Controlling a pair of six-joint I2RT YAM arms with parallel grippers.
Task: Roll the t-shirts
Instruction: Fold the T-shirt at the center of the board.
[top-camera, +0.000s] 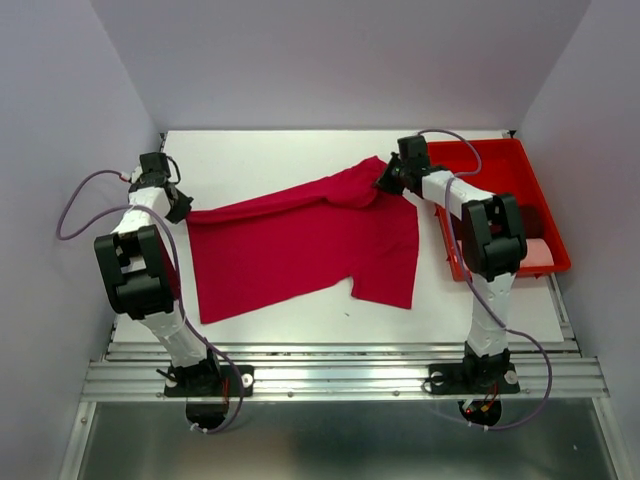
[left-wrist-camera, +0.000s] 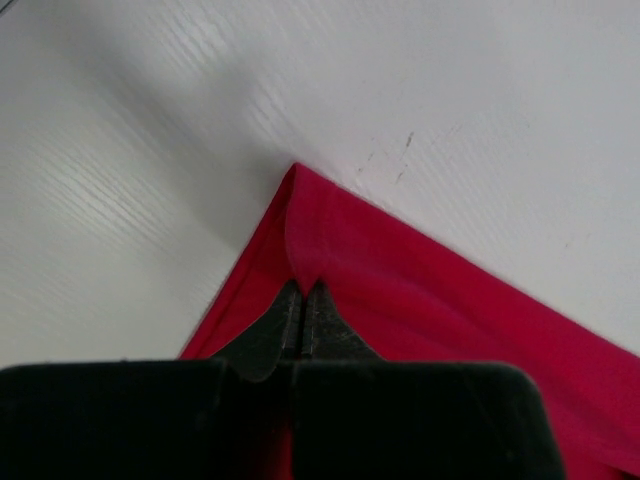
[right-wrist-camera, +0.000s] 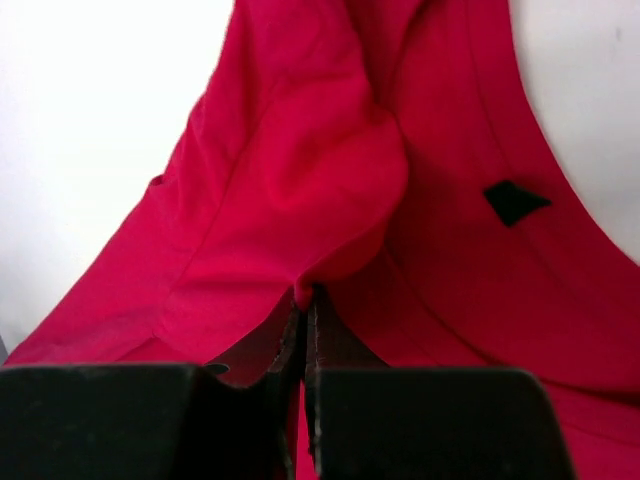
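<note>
Pinching a bright crimson cloth t-shirt (top-camera: 300, 250), both my jaws clamped.
Right gripper (right-wrist-camera: 305, 297) beside the red plastic tray (top-camera: 505, 172); left gripper (left-wrist-camera: 303, 290) well away.

Crimson t-shirt (top-camera: 300, 245) on white table (top-camera: 300, 150), left pincer (top-camera: 183, 210) at its corner, right pincer (top-camera: 385, 180) at far edge

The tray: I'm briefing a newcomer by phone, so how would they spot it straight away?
Look at the white table, then at its far right side. There sits the tray, a shallow red rectangular box. Unlike the soft, flat t-shirt beside it, it is rigid, with raised walls.
</note>
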